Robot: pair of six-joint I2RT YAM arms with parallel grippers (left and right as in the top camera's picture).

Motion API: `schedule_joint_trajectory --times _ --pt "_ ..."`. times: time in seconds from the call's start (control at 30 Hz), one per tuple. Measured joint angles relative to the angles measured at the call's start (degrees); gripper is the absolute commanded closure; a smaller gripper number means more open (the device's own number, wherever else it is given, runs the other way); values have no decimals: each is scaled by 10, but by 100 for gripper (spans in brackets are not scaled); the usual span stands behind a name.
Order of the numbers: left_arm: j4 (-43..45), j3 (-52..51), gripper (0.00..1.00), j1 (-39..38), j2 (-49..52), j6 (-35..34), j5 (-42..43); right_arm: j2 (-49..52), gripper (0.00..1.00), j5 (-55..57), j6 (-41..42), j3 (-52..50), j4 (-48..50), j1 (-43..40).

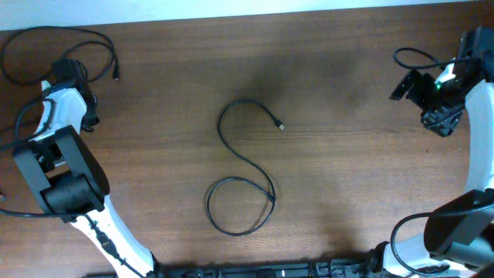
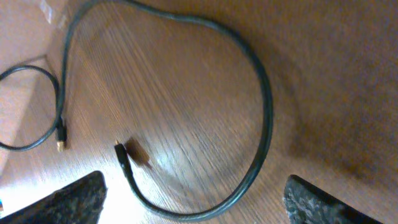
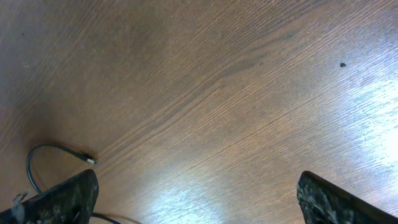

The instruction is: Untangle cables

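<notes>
The left hand (image 2: 193, 199) stands wide, holding nothing, over a thin black cable (image 2: 264, 118) looped at the counter's (image 1: 347, 185) far-left corner; the right hand (image 3: 196, 199) is wide too; a second cable (image 1: 245, 158) snakes mid-counter, between both arms.

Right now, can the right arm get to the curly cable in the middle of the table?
Probably yes. The right gripper has open, empty jaws, and only bare table lies between it and the middle cable, though it's quite a stretch.
</notes>
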Motion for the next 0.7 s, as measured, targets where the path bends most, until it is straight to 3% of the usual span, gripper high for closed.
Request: schedule_joint_trajectory --times 0.23,0.7 --pt "-12 31 1 28 -8 0 18 0 1 0 0 0 0 0" --pt "-70 33 1 272 -12 -82 217 0 1 0 0 0 0 0"
